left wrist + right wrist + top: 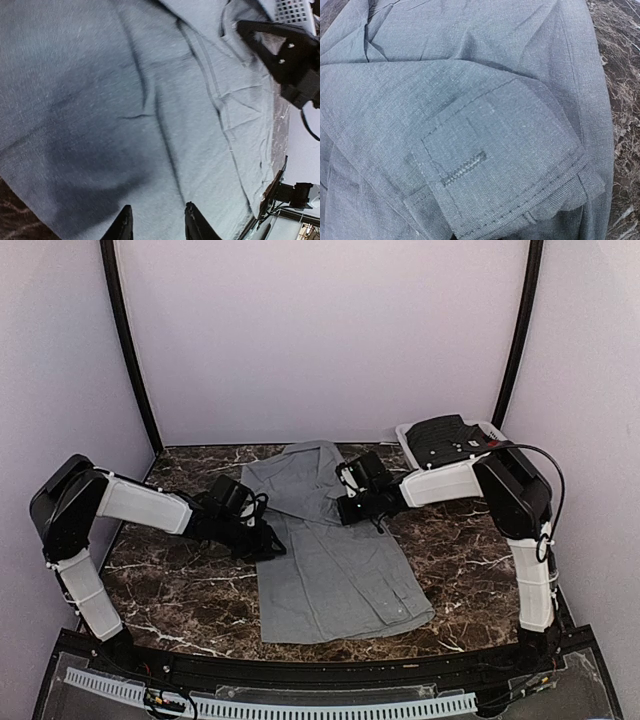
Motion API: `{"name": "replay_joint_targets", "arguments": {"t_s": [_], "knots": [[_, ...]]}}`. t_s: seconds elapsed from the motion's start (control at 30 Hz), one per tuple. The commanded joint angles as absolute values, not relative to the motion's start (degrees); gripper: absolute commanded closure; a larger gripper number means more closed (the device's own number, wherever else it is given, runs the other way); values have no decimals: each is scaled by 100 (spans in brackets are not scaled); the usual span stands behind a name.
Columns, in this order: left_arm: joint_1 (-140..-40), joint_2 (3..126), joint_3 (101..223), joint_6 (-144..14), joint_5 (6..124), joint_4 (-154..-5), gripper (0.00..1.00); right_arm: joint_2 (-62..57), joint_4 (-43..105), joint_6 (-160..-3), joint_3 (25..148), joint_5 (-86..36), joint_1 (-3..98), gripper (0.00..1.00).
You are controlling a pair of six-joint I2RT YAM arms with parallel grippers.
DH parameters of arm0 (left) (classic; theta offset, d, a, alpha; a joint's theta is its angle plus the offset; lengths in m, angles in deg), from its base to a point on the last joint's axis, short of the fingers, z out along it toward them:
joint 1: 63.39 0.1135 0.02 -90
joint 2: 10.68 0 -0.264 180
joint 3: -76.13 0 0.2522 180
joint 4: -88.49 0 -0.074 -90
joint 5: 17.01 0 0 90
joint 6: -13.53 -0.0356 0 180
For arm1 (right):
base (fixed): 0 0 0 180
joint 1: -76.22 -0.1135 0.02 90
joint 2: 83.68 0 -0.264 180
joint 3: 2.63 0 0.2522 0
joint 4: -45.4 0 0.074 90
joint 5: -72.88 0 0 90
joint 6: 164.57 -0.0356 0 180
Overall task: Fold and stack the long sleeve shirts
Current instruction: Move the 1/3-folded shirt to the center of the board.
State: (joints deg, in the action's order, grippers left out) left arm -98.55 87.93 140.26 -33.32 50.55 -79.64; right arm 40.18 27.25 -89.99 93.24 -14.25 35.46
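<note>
Left: left pincer low over the marbled desk, at the left edge of the grey long sleeve shirt; in the left wrist view, fingers apart over bare cloth, clamping nothing. Centre: shirt spread lengthwise on the desk, one end far, the other near, lightly creased beside a stitched band. Likely handles as light, limp, woven cloth: sags from any single hold, drags rather than slides over the stone, keeps no shape unsupported. Probably best taken at doubled, stitched parts such as hem, side seam or cuff, with both pincers pinching level and lifting together. Right of centre: right pincer on the shirt's upper right edge, closed together; fingers absent from the right wrist view, so any nip on cloth not determinable. Same view filled by a folded-over cuff with buttonhole. Far right: white basket holding something dark, unidentifiable. Hidden or unclear: collar end, full run of the sleeves, any further shirts.
</note>
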Motion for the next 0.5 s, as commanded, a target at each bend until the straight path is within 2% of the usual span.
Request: {"name": "replay_joint_targets", "arguments": {"t_s": [0.0,0.47], "knots": [[-9815,9249,14253,-3331,5251,-7908,66,4292,2664,-9311,9510,-1311,3638,100],[-8657,9417,14631,-3860,5561,-6697,69,3982,2963,-10198,9360,-1890,3752,100]]}}
